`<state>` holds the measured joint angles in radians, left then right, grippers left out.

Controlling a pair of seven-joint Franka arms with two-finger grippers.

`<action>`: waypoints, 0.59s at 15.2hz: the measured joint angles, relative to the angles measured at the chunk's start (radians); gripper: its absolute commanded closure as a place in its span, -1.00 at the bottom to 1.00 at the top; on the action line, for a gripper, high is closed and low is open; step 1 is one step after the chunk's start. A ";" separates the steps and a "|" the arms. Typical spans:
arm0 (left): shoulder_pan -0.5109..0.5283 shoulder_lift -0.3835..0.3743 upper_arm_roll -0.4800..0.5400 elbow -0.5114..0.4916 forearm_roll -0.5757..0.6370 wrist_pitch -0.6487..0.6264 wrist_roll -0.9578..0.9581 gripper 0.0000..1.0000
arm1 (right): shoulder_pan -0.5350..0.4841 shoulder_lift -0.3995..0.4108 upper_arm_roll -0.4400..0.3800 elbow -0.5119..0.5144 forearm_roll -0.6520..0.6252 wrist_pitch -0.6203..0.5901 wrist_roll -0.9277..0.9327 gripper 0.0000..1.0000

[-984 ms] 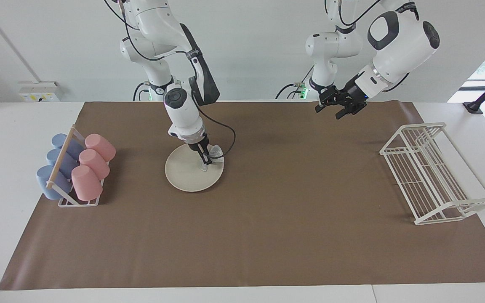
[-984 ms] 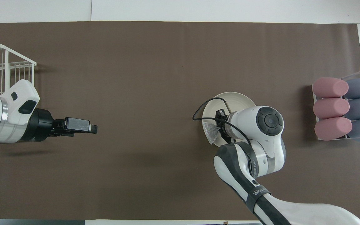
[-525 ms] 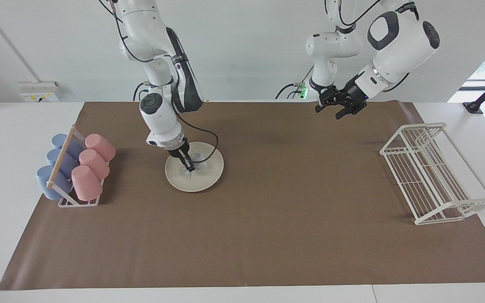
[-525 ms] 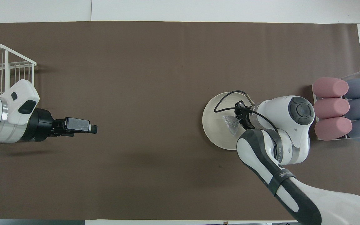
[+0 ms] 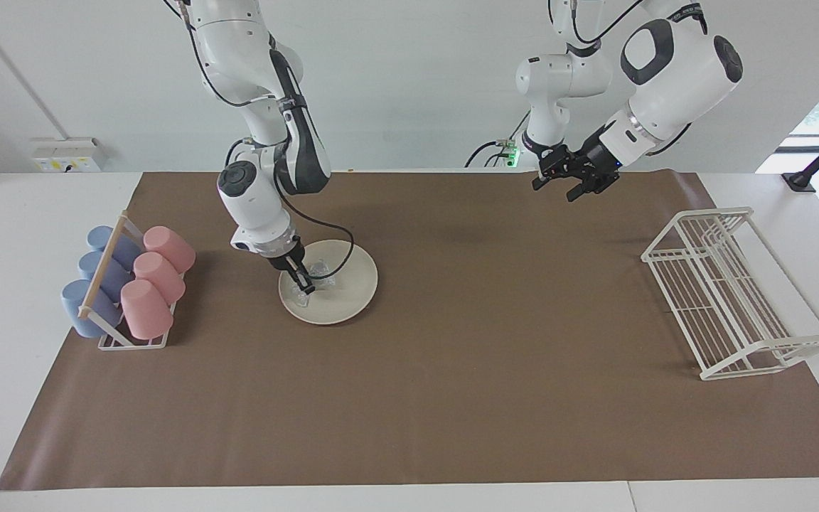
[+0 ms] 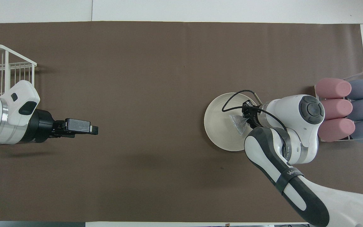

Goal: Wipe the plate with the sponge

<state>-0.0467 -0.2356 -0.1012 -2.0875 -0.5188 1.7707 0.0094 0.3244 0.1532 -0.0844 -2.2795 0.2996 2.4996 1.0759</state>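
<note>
A brown mat is covering a white table before a pale wall. One plate is lying toward the right arm's end, beside one rack (three pink cups, three blue cups); one wire rack is standing at the left arm's end. The right gripper is pressing the clenched sponge onto the plate, while the left gripper is waiting released above the mat.

You'll see the plate as cream-white with a smooth, softly matt look, like glazed ceramic. On it, the sponge is a shiny, silvery, wrinkled mesh. Under the plate lies a brown mat, matt and paper-like, with faint creases. Toward the left arm's end from the plate stands a white coated wire rack. Beside the plate, matt pink cups rest against a pale wooden rod.
</note>
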 measured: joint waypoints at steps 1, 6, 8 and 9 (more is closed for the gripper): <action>0.000 0.000 0.000 0.000 0.000 0.000 0.000 -1.00 | 0.013 0.000 0.000 0.000 0.000 0.000 0.027 1.00; 0.000 0.000 0.000 0.000 0.000 0.000 0.000 -1.00 | 0.159 0.001 0.004 -0.001 0.000 0.018 0.283 1.00; 0.000 0.000 0.000 0.007 0.000 0.000 0.000 -1.00 | 0.180 0.003 0.006 -0.001 0.000 0.023 0.334 1.00; 0.000 0.000 0.000 0.017 0.000 0.000 0.000 -1.00 | 0.185 0.003 0.007 -0.001 0.000 0.023 0.351 1.00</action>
<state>-0.0467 -0.2357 -0.1013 -2.0703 -0.5188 1.7706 0.0094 0.5096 0.1560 -0.0771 -2.2803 0.2996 2.5227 1.4264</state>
